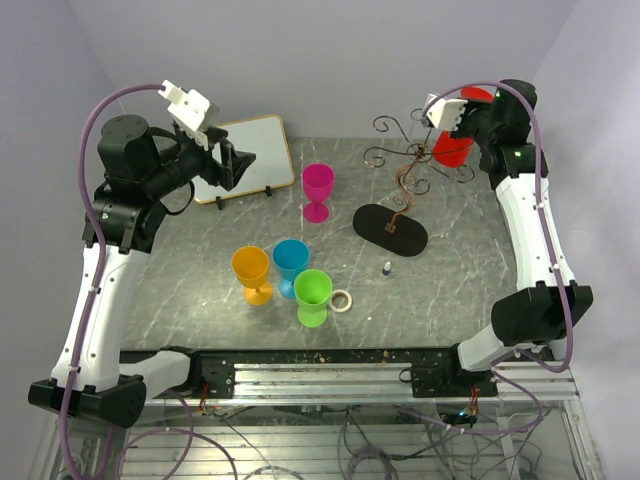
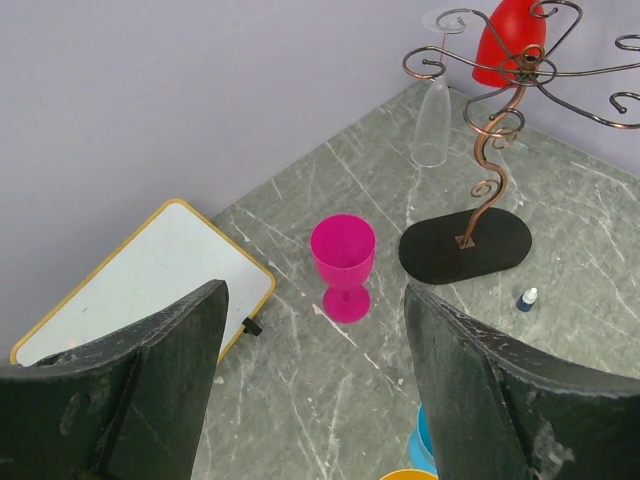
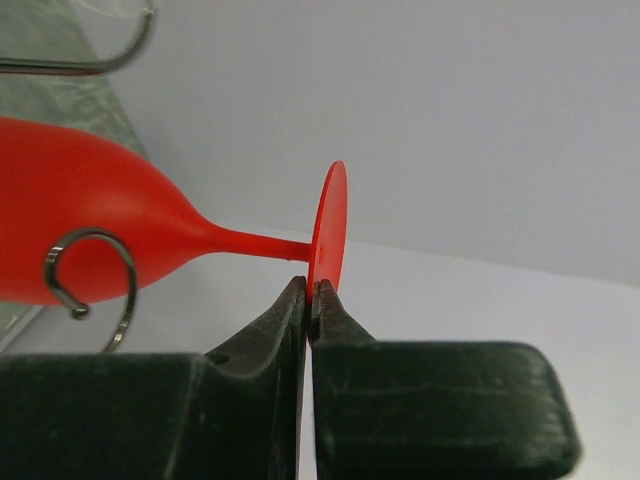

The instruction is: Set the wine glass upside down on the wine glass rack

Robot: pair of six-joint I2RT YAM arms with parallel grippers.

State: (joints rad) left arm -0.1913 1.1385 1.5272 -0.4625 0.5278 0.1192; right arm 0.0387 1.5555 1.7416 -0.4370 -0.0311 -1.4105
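Observation:
The red wine glass (image 1: 452, 150) is upside down at the wine glass rack (image 1: 405, 165), its bowl among the curled hook arms at the back right. My right gripper (image 1: 458, 115) is shut on the edge of the glass's foot (image 3: 328, 225). In the right wrist view, a hook (image 3: 90, 270) curls in front of the red bowl (image 3: 80, 225). The left wrist view shows the rack (image 2: 495, 150), its black oval base (image 2: 465, 248) and the red glass (image 2: 510, 40). My left gripper (image 1: 235, 165) is open and empty, raised above the back left of the table.
A clear glass (image 2: 432, 120) hangs upside down on the rack. A pink goblet (image 1: 318, 190) stands mid-table. Orange (image 1: 251, 272), blue (image 1: 291, 265) and green (image 1: 312, 297) goblets cluster near the front. Also present are a tape ring (image 1: 342, 300), a small bottle (image 1: 386, 268) and a whiteboard (image 1: 250, 155).

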